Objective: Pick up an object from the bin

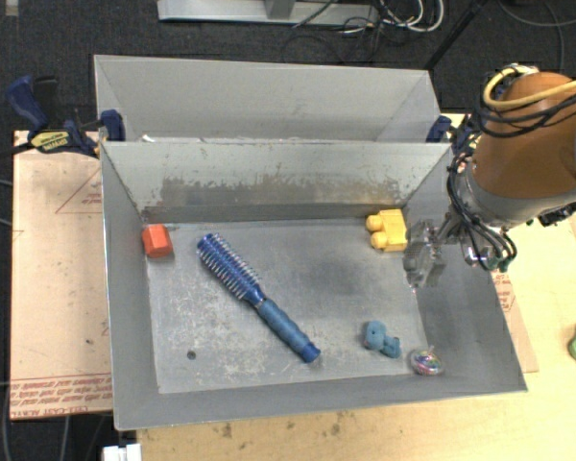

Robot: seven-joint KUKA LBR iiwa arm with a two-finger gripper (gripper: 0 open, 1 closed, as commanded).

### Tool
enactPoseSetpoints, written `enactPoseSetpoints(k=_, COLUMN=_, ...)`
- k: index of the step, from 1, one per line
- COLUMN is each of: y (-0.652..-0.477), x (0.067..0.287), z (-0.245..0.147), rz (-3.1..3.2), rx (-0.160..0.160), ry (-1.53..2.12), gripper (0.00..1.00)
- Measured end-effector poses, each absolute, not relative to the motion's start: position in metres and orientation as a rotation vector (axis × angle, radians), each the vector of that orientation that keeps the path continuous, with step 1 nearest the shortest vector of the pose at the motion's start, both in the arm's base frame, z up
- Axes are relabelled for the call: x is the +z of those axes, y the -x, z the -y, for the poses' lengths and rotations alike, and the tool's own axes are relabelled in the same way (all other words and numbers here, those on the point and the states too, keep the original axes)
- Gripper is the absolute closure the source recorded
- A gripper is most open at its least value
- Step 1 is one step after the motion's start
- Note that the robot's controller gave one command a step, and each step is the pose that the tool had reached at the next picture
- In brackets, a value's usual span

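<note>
from my seat the claw [423, 269] hangs low at the 3 o'clock side of the grey bin [125, 286], close against the sloping right wall, with the orange-covered wrist above it at about 2 o'clock. i can't tell how far the claw is open, or whether it has hold of anything. the nearest thing to it is a yellow block [388, 230], just beside it at its 10 o'clock, lying on the floor near the back wall and apart from the claw. a small blue piece [380, 338] lies at the claw's 7 o'clock, and a small round shiny thing [425, 361] sits at its 6 o'clock in the near right corner. a blue hairbrush [255, 296] lies slantwise mid-floor, bristles towards 10 o'clock, handle towards 4. an orange block [156, 241] rests far off at the bin's 9 o'clock side.
</note>
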State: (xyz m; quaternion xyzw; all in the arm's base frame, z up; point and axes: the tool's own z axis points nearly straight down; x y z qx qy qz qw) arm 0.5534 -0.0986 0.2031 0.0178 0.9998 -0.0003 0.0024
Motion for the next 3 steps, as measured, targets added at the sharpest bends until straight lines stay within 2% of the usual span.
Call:
enactPoseSetpoints(k=1, y=-0.552, x=0.204, z=0.098, rz=-3.138, rx=0.001, ry=-0.056, gripper=0.00)
enactPoseSetpoints(k=2, y=-0.532, x=0.065, z=0.101, rz=-3.146, rx=0.003, ry=0.073, gripper=0.00)
enactPoseSetpoints(k=3, y=-0.496, x=0.071, z=0.089, rz=-3.068, rx=0.001, ry=0.645, gripper=0.00)
